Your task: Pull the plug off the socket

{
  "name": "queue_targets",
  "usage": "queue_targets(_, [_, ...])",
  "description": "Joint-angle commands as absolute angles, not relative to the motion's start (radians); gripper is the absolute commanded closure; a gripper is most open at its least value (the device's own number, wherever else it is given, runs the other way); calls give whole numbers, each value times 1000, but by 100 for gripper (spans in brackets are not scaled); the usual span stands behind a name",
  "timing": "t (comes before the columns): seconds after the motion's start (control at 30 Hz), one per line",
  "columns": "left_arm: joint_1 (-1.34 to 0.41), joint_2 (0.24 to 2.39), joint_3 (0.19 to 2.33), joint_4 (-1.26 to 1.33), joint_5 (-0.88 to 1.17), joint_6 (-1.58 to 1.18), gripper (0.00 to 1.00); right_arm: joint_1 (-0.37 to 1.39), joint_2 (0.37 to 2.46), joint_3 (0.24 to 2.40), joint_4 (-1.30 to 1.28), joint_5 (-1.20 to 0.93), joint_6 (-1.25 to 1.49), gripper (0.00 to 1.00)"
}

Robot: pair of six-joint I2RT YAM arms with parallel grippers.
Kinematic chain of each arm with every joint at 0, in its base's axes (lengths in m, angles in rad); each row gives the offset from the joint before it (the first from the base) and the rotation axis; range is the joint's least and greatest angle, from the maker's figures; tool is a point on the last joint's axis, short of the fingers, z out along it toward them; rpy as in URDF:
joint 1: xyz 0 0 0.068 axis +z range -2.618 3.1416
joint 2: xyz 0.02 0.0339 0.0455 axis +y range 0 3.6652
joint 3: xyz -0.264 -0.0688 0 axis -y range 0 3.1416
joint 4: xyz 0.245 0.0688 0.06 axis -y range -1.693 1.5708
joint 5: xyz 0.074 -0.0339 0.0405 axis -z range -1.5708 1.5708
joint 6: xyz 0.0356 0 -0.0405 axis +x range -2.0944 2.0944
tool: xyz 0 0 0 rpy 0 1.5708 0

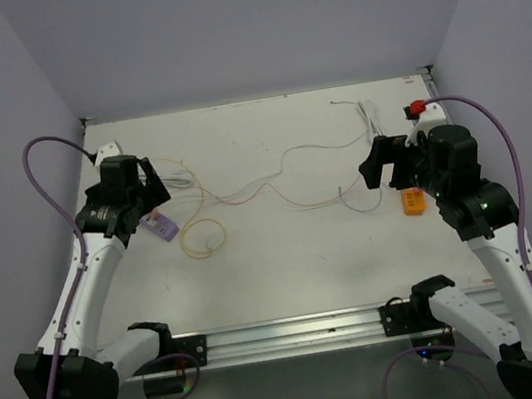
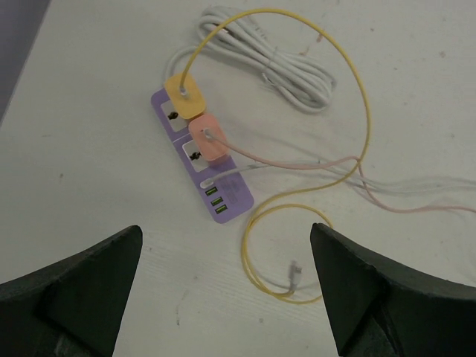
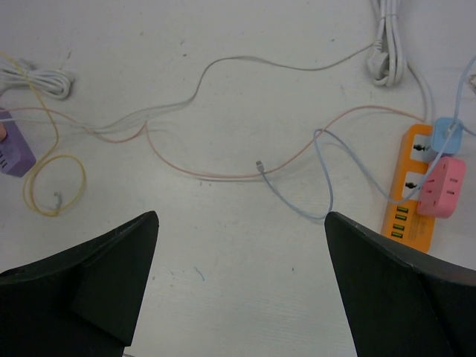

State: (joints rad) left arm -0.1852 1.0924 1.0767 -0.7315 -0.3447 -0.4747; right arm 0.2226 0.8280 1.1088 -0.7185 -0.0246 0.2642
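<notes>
Pale lavender walls (image 1: 248, 20) box in the white table (image 1: 288, 277) on three sides, evenly lit, metal rail (image 1: 297, 331) along its near edge.

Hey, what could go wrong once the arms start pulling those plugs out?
The purple strip looks unfastened, so it may lift with the yellow plug. The yellow cable loops beside it and could snag. On the orange strip, the blue plug and pink plug crowd together.
</notes>
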Motion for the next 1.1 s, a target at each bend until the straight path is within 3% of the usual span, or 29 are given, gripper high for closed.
queue_targets(0.0, [-141,1152,1049,-669,-459,-586,0,227,796,1075,-703,-84,264,1])
queue_targets(0.2, [-22,1242,1035,-578,-425,-676,0,232,753,1045,-687,-130,262,1])
queue_targets(0.33, [182,1261,999,-485,-276,-692,1,245,732,1043,-689,-135,250,1])
queue_targets(0.57, [322,1356,968,-260,-83,-695,4,276,712,1042,-692,-127,232,1])
queue_targets(1.07, [397,1752,1111,-293,47,-877,34,295,686,1025,-687,-143,210,1])
